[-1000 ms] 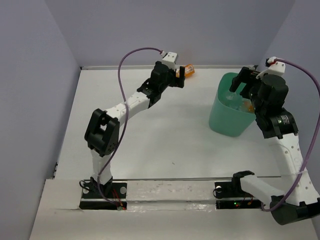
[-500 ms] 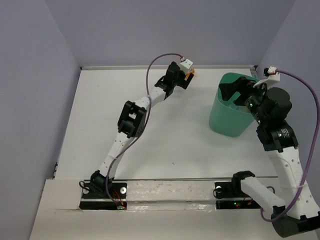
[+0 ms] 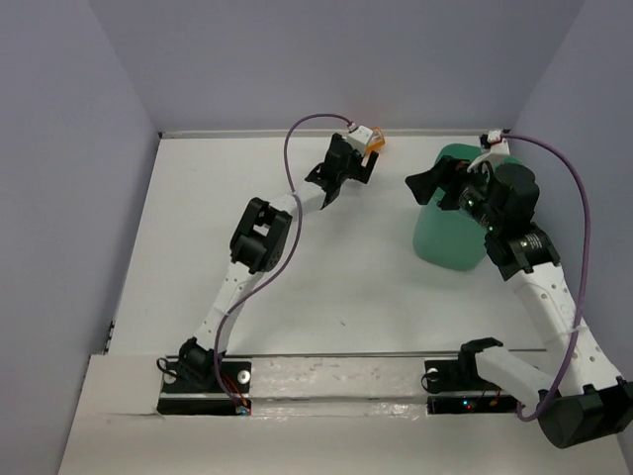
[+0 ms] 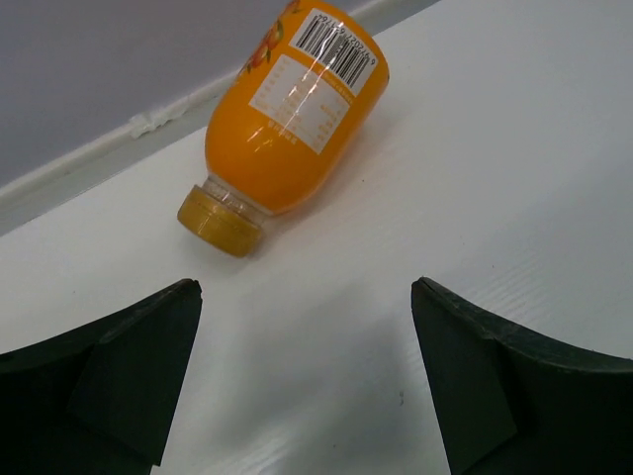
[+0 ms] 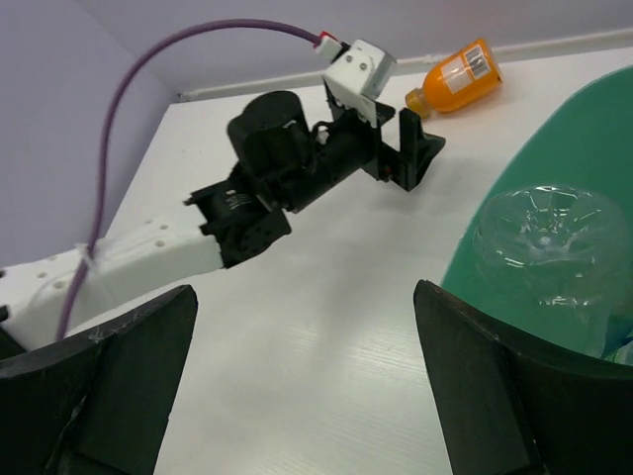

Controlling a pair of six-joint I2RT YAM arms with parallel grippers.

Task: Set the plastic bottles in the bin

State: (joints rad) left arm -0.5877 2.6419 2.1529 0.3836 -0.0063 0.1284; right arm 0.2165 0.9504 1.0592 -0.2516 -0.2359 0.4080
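Soft, even overhead light keeps all three views bright, with only faint shadows on the white table [image 3: 346, 257]. The orange bottle [image 4: 297, 109] is in sharp focus and throws a pale, soft-edged shadow on its near side. The clear bottle [image 5: 554, 247] carries small white glints.

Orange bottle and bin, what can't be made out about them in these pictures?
- Orange bottle: base clipped by left wrist view's top edge; top view, mostly behind left tool.
- Bin: top view, inside largely covered by right arm; right wrist view, cut off at right edge.
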